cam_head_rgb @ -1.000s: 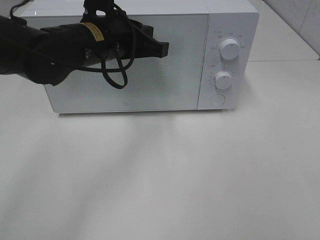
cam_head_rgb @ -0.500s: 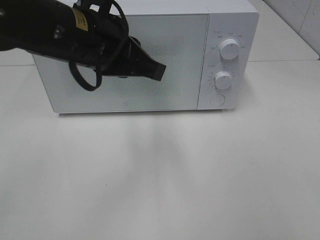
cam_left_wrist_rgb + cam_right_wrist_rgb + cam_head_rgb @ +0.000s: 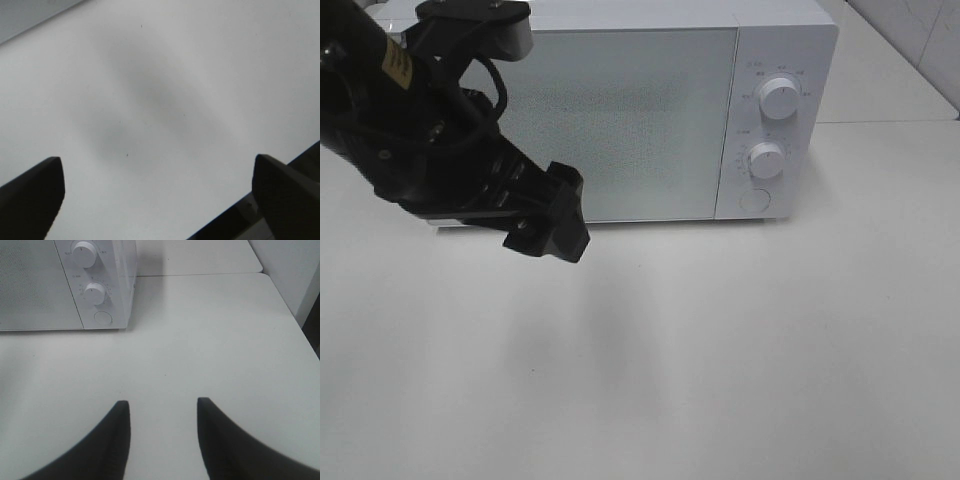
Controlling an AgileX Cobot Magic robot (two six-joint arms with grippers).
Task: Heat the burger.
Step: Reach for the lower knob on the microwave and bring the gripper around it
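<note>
The burger is out of view. A white microwave (image 3: 620, 110) stands at the back of the table with its door closed; it also shows in the right wrist view (image 3: 65, 285). My left gripper (image 3: 548, 222) hangs in front of the microwave's lower left corner, pointing down at the table. In the left wrist view its fingers (image 3: 30, 195) stand wide apart over bare table, so it is open and empty. My right gripper (image 3: 162, 407) is open with nothing between its fingers, hovering over the table to the right of the microwave.
Two round knobs (image 3: 778, 97) (image 3: 767, 160) and a round button (image 3: 754, 199) sit on the microwave's right panel. The white table (image 3: 720, 350) spreads in front. A table edge (image 3: 295, 315) and a wall lie at the right.
The left arm has swung down and leftward from the upper part of the microwave door toward the table. Its gripper has opened.
</note>
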